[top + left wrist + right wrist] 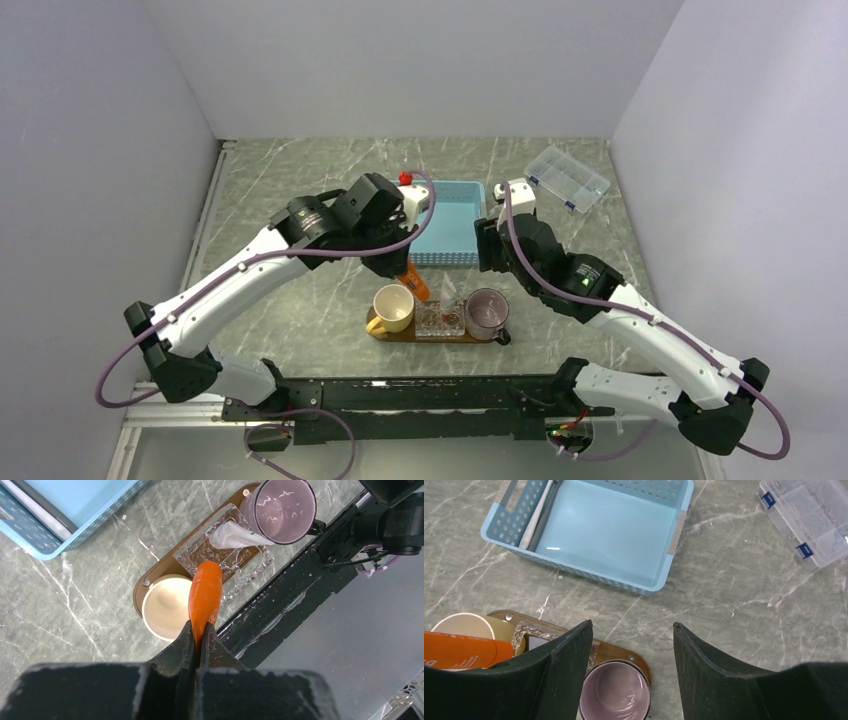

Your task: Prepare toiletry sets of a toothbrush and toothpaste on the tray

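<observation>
I count one tray (169,566) carrying two cups, a cream cup (165,607) and a purple cup (285,510), plus one glass dish (225,555). There are two toothpastes: an orange tube (206,592) above the tray and a white-silver tube (232,535) in the dish. Beyond the tray I see one blue basket (672,535), a whitish toothbrush (537,517), a grey toothbrush (546,511) and one clear box (809,515).

A green marbled desk (330,335) carries a blue slatted basket (445,258) at the far middle, with a small red object (405,178) just beyond its far left corner. A clear compartment box (567,179) with blue latches lies far right, well apart from the basket. Nearer, a cream cup (393,308) stands left, a purple cup (486,313) right, and a clear glass dish (428,325) sits between them.
</observation>
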Tool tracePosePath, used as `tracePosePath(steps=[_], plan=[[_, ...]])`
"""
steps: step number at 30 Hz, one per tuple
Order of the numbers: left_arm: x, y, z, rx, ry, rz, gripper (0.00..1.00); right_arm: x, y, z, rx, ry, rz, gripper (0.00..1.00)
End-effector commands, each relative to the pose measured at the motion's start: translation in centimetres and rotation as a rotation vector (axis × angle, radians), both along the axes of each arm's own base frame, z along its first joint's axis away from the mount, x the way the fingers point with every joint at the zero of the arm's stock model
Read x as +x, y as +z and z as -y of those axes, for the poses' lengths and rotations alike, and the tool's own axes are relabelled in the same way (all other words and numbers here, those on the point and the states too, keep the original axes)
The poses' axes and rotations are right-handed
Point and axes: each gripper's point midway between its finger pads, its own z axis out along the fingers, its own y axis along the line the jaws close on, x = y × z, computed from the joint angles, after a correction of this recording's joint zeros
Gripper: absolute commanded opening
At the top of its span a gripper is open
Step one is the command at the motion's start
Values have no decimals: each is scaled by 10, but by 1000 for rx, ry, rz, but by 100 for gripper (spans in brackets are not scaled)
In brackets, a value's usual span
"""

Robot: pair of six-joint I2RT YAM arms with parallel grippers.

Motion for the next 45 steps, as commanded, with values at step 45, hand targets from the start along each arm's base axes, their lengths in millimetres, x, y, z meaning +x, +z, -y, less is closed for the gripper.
tracePosePath(steps=[45], plan=[[13,-37,48,217,-82,65,0,-2,-29,9,120,-26,-32,63]])
